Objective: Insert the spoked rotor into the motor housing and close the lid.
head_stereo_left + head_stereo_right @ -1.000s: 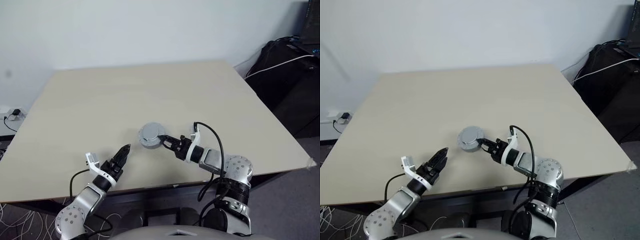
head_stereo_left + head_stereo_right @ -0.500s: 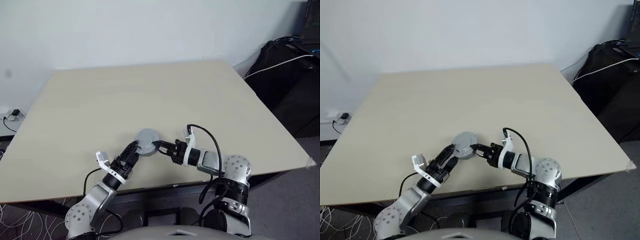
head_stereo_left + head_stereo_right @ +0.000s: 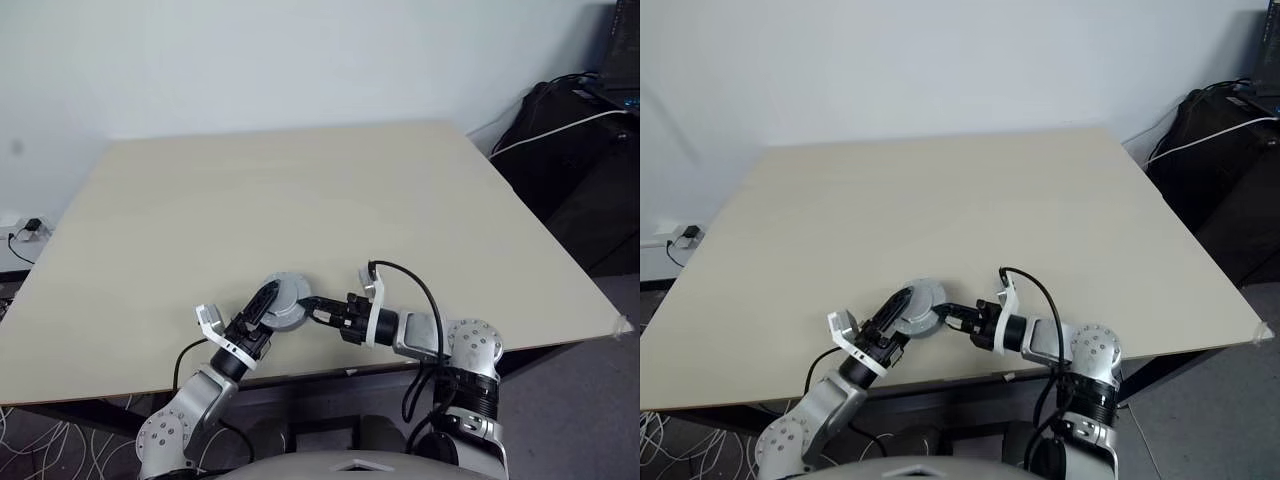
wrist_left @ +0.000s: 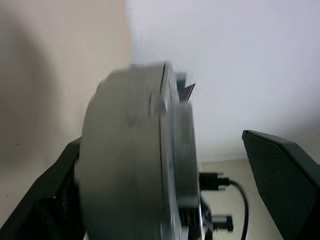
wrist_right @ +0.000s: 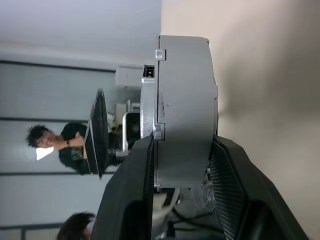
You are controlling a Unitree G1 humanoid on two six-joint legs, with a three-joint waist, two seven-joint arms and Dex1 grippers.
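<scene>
Assembly status: grey round motor unit (image 3: pixel 283 301) sits lower centre of the head views, near the front edge of the desk (image 3: pixel 300 190), held off the surface between the two arms. From the outside it reads as one closed stack; a seam runs round its edge in both wrist views, so the lid (image 5: pixel 186 107) looks already seated on the motor housing (image 5: pixel 150 100). Spoked rotor not visible from outside; presumably inside, cannot confirm.

Key relation: disc stands on edge relative to each wrist camera, its flat faces turned toward the fingers, so its axis runs across each pincer from finger to finger.

Right pincer (image 3: pixel 310 306) comes in from the right of the frame, pointing left. Its jaws are partly closed and clamp the stack across its thickness, one finger on each flat face (clear in the right wrist view). This arm carries the load.

Left pincer (image 3: pixel 262 305) comes in from lower left, jaws spread wide, straddling the same disc. In the left wrist view one finger (image 4: pixel 47 192) lies close against the near face; the other finger (image 4: pixel 282 185) stands well apart. No grip on this side.

Judgement: the next step probably needs the left jaws to close across the faces, pressing lid to housing.
</scene>
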